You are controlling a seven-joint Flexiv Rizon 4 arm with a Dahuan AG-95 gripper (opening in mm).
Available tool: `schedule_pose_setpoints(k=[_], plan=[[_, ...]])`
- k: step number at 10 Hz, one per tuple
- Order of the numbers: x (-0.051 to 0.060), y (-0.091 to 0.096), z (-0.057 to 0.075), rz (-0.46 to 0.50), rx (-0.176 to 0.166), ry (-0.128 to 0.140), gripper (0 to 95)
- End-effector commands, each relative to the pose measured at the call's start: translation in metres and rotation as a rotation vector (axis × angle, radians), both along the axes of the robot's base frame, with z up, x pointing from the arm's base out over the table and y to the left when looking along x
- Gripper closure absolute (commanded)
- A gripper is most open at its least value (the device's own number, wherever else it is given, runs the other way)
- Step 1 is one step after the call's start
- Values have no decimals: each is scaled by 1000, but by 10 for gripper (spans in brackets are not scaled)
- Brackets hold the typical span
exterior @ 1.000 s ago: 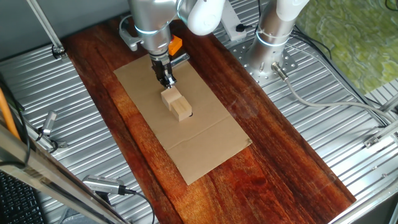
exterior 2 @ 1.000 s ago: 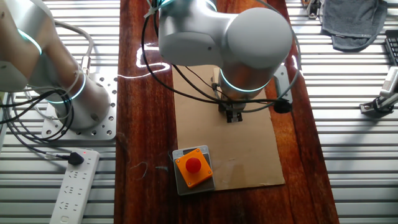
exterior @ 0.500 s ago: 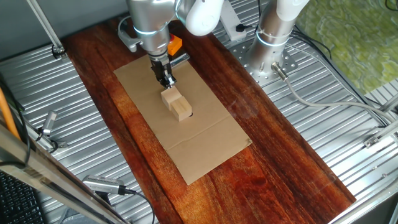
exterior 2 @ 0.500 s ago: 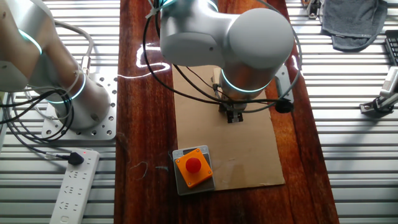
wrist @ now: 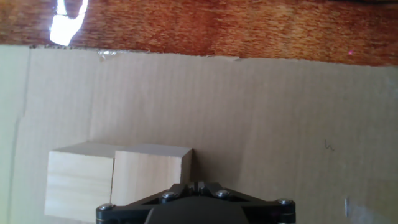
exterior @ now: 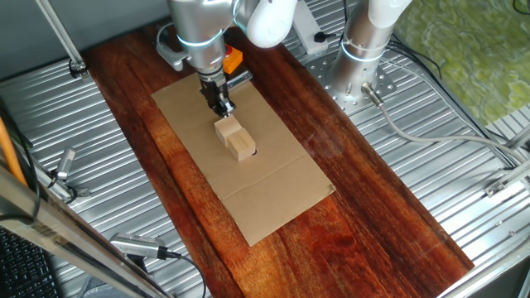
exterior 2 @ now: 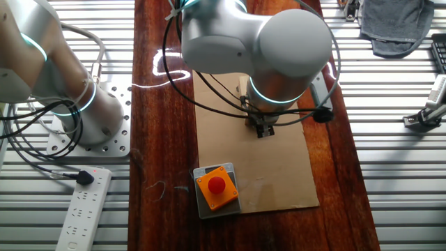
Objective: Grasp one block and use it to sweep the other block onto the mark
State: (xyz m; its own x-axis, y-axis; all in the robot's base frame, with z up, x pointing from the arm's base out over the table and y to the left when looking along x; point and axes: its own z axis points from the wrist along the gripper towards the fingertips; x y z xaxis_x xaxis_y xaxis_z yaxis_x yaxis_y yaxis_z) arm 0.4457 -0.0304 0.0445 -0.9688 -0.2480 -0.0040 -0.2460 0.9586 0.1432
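The two wooden blocks (exterior: 235,138) lie side by side and touching, near the centre of the cardboard sheet (exterior: 277,194). In the hand view they sit low and left: the nearer block (wrist: 152,169) lies just left of the fingers, the outer block (wrist: 79,185) beside it toward the left edge of the sheet. The mark cannot be identified in any view.

The gripper (exterior: 222,106) hovers just beside the blocks on the side toward the orange box (exterior 2: 217,187), which stands at one corner of the sheet. The jaws are closed.

Risks:
- Blocks in contact: a descending finger may land on the seam and push both blocks, or clamp both together.
- Off-centre grasp: the held block may twist during sweeping and deflect the other sideways.
- Unlocated mark: sweep direction cannot be verified.
- Loose sheet: sliding contact may shift the cardboard on the wooden board (exterior: 373,207).
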Motion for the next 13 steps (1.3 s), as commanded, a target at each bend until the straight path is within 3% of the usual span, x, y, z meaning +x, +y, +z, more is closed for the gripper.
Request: schedule_pose_setpoints(k=[1,10,13], plan=[[0,0,0,15,-1,4,950],[0,0,0,47,2,20,950],[-1,2,-1,32,17,23,950]])
